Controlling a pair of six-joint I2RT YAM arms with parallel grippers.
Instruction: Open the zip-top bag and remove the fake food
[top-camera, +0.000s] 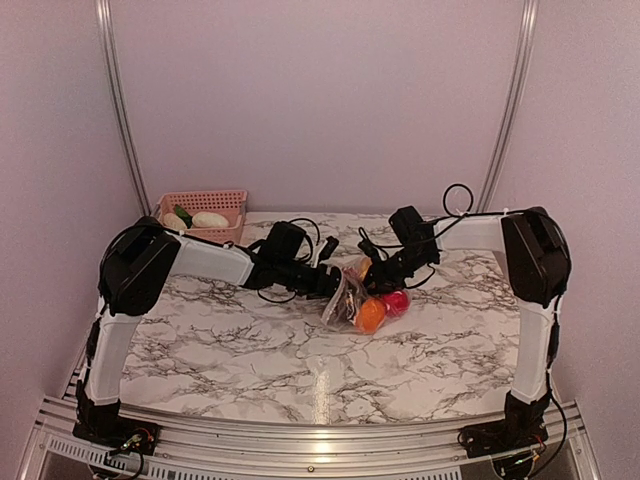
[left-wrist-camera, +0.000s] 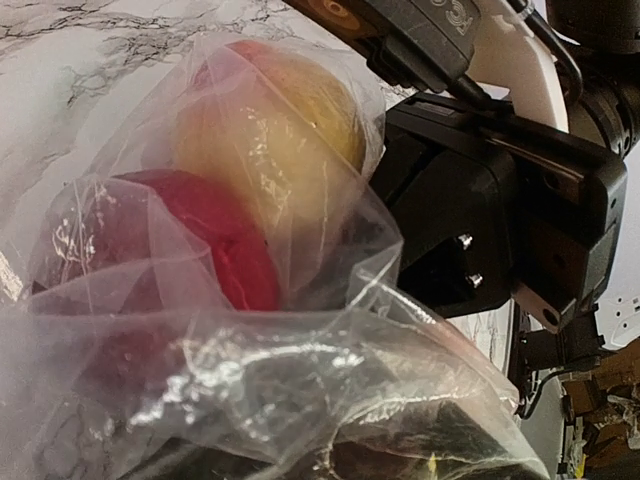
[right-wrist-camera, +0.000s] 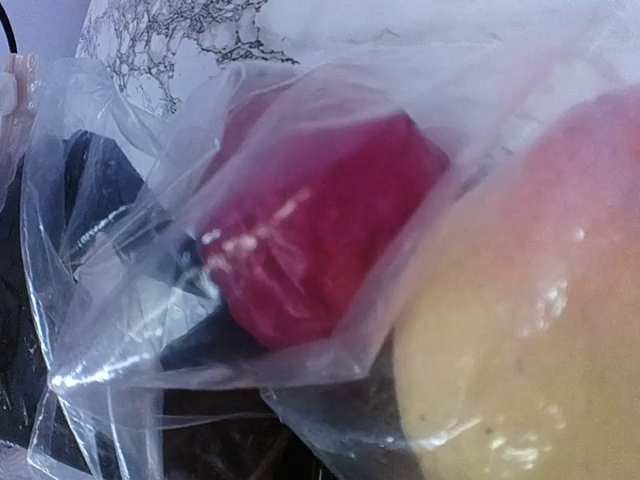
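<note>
Left tool: the left tool (top-camera: 328, 281) lies at the left edge of the bag. Its fingers are covered by plastic in the left wrist view, so I cannot tell if it is released or grasping.
Right tool: the right tool (top-camera: 378, 276) is clenched and rests against the top right of the bag. I cannot see whether a fold of film is caught in it.
Bag: the zip-top bag (top-camera: 345, 300) lies crumpled on the middle of the counter, between the two tools. The zip strip shows at the bag's left edge, but I cannot say whether it is open or closed.
Food in bag: the fake food is under the film in both wrist views. It includes a yellow-pink fruit (left-wrist-camera: 270, 130), a red piece (right-wrist-camera: 320, 230), an orange piece (top-camera: 371, 315) and something dark below.
Progress: I judge the task to be at an early stage. No piece lies free on the counter beside the bag, so the opening and the emptying are both left to do.
Walls: plain pale walls (top-camera: 320, 100) with two metal rails (top-camera: 115, 100) close the space.
Counter: the counter (top-camera: 250, 350) has a white marble pattern with grey veins and is glossy.
Basket: a pink basket (top-camera: 203, 200) stands at the far left corner, well apart from the bag.
Basket content: a white piece (top-camera: 210, 219) and a green piece (top-camera: 183, 213) lie inside it.
</note>
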